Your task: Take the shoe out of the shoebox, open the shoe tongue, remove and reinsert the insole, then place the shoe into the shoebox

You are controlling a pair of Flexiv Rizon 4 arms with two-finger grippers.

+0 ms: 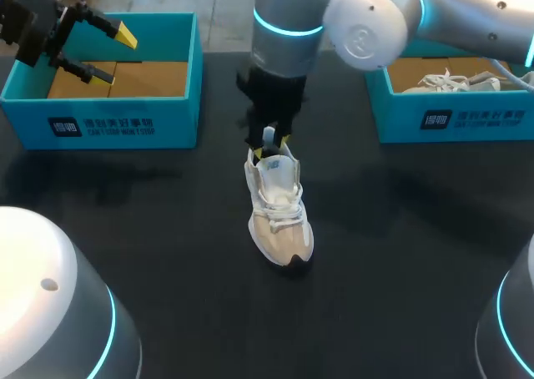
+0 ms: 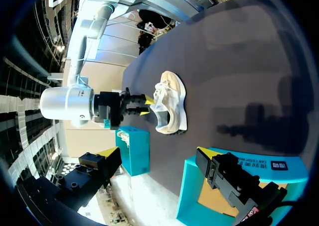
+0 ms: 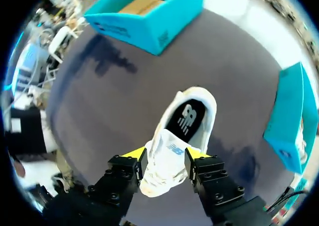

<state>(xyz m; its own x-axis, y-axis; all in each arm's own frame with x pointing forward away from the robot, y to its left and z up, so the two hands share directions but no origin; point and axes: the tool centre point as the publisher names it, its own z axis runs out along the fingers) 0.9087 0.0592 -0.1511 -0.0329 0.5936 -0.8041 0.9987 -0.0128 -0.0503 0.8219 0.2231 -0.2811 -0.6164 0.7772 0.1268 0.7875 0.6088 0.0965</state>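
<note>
Item: shoe [image 1: 279, 216], pale and laced, upright on its sole near the middle of the table [image 1: 400, 229], toe toward the robot, outside both boxes.
Risk 1: nothing steadies the shoe, so a pull on the tongue [image 3: 172, 147] may lift or tip the whole shoe instead of spreading its mouth.
Risk 2: the next hold may be on the tongue's upper end only, and the soft fabric may slip from the tips against the drag of the laces.
Risk 3: the right arm stands over the shoe's mouth, so a reach by the left arm for the insole [image 3: 188, 119] would crowd against it.
Right end effector [image 1: 271, 146]: pointing down over the shoe's mouth, fingers about half open and opening around the tongue, one yellow tip at each side edge, nothing in its hold.
Shoe relative to right end effector: tongue between the fingers, heel rim ahead of them, laces and toe under them on the near side.
Insole: dark, seated flat inside the shoe, just ahead of the tongue.
Left end effector [image 1: 114, 56]: fingers wide apart, holding nothing, above the left shoebox [image 1: 100, 116], well apart from the shoe.
Step in hand (judged): opening the tongue, with the insole not yet out.
Other stock: right shoebox [image 1: 455, 116] holds a second shoe [image 1: 455, 83]. The left shoebox shows only its brown floor.
</note>
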